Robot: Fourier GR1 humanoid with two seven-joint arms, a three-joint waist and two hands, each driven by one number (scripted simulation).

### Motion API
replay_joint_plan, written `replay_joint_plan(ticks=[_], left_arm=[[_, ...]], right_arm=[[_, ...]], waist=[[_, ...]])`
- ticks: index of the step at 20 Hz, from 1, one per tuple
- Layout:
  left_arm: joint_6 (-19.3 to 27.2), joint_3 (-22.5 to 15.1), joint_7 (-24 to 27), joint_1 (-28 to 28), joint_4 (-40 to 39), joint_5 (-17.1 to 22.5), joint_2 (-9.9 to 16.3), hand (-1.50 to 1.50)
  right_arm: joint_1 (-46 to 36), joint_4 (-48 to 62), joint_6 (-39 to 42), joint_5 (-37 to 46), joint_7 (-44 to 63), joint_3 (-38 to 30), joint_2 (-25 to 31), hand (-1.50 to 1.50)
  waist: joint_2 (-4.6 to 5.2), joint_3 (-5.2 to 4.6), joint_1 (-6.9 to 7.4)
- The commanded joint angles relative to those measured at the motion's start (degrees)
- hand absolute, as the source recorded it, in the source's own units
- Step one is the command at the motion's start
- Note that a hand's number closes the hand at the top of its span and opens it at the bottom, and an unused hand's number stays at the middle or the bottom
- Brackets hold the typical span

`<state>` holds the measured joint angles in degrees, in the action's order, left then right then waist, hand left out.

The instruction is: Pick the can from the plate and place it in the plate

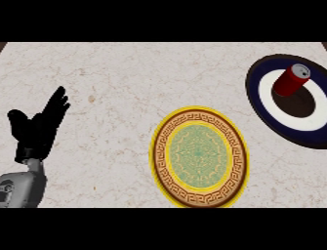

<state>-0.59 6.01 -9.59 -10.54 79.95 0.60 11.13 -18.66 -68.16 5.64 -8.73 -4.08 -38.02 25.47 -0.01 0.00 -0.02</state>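
You see a marble counter [123, 78], pale with thin brown veins, and it fills almost the whole head view. At the far right there is a dark blue plate [263, 105] with a broad white ring inside and a dark centre. The red can [291, 81] stands on this plate, on its far part, where the white ring meets the dark centre. The can has a silver top and it looks a little tilted toward the upper right, but this may be only the steep angle of the view, so I cannot say it for sure.

Nearer to you, in the middle of the counter, lies the second plate, the yellow plate [198, 157]. It has a yellow rim, a brown band with a key pattern, and a pale green centre. Nothing lies on it. The two plates are near each other, but their rims do not touch.

At the lower left you see the left hand [36, 128] on its grey forearm [18, 188]. It is released: the fingers are straight and point up toward the far side, the thumb stands apart, and it grasps nothing. It is well apart from both plates and from the can. The right hand does not show in this view.
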Motion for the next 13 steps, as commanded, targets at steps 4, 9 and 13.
replay_joint_plan(ticks=[4, 9, 13], left_arm=[[-0.4, -0.7, 0.0, 1.8, 1.9, -0.5, -1.3, 0.0], [0.6, -1.7, -2.8, 4.6, 6.9, -1.6, -2.2, 0.0], [-0.5, 0.6, 2.3, 0.8, -1.0, -1.3, -1.4, 0.0]], right_arm=[[1.2, 8.6, 2.6, -2.7, -4.7, -1.1, 5.9, -1.5], [4.9, 8.6, 2.6, -1.2, -7.0, 0.6, 6.3, -1.5], [4.9, 9.4, 1.4, -1.1, -7.0, 2.5, 6.3, -1.5]], waist=[[0.03, 0.02, 0.18], [-0.01, 0.02, 0.21], [0.02, 0.0, 0.04]])
